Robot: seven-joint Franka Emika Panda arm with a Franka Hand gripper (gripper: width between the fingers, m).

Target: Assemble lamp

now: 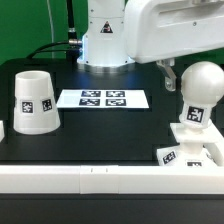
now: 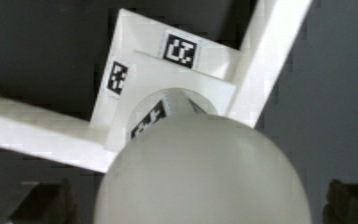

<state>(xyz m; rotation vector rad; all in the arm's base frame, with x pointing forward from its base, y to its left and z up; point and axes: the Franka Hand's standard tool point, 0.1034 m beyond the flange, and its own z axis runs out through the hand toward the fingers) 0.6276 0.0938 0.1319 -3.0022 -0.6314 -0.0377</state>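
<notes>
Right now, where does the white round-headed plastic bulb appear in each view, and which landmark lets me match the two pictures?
Exterior view: the white round-headed plastic bulb stands upright at the exterior view's right, on the low square white base.
Wrist view: the bulb is the large blurred dome nearest the camera, seen from above.
Shared landmark: the base with its black-and-white square tags, under the bulb in both views.

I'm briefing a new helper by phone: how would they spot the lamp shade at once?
On the black table, look to the exterior view's left of the marker board. The shade stands there alone, wide end down: a tapered white cup with a square tag on its side, unlike the round-headed bulb on the exterior view's right.
</notes>
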